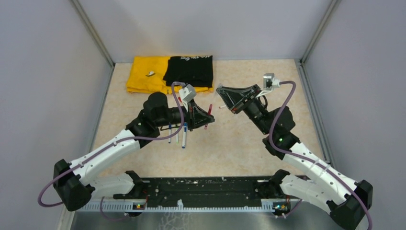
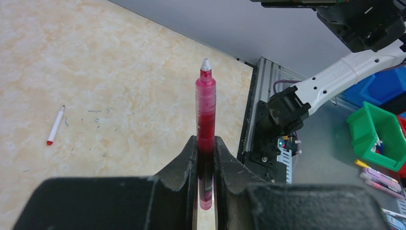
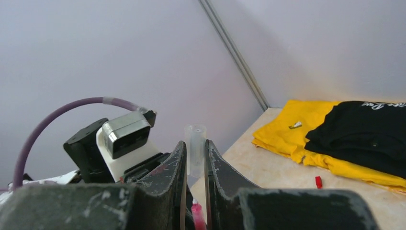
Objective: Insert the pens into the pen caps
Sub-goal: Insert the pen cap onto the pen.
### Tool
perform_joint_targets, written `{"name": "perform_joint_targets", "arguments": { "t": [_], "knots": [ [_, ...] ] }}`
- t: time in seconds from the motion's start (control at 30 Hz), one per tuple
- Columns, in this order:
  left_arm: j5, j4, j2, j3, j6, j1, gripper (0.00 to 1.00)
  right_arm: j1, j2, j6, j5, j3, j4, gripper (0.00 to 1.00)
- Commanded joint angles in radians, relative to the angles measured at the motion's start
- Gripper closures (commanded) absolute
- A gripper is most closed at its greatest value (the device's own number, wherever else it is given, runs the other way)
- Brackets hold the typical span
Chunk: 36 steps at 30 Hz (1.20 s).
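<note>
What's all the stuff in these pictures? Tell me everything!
Red pen: one, red, upright in the left pincer.
Clear cap: one, see-through, in the right pincer.
Loose pens: about three, pale, blue or green ends, on table under left arm.
White pen: one, red tip, lying alone on table.
Red cap: one, red, on table near cloths.
Cloths: two, yellow and black, table's far edge.
Bins: three, green, blue and red, beyond the table.
Pincers: two, black, each shut on its thing.
</note>
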Motion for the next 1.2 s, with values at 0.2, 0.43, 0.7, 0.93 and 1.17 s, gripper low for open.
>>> {"name": "perform_joint_targets", "arguments": {
  "t": [0.2, 0.43, 0.7, 0.93, 1.17],
  "knots": [
    [0.046, 0.026, 0.020, 0.049, 0.046, -0.032, 1.00, -0.008, 0.014, -0.041, -0.153, 0.025, 0.093, 1.00],
    [0.019, 0.016, 0.001, 0.038, 0.049, -0.032, 1.00, -0.008, 0.011, -0.064, -0.174, 0.028, 0.048, 1.00],
    [-0.010, 0.019, -0.008, 0.034, 0.050, -0.033, 1.00, -0.008, -0.002, -0.086, -0.179, 0.030, 0.009, 1.00],
    [-0.021, 0.021, -0.014, 0.030, 0.048, -0.033, 1.00, -0.008, -0.004, -0.093, -0.180, 0.030, -0.016, 1.00],
    [-0.029, 0.020, -0.017, 0.030, 0.049, -0.033, 1.00, -0.008, -0.003, -0.093, -0.184, 0.027, -0.023, 1.00]
  ]
}}
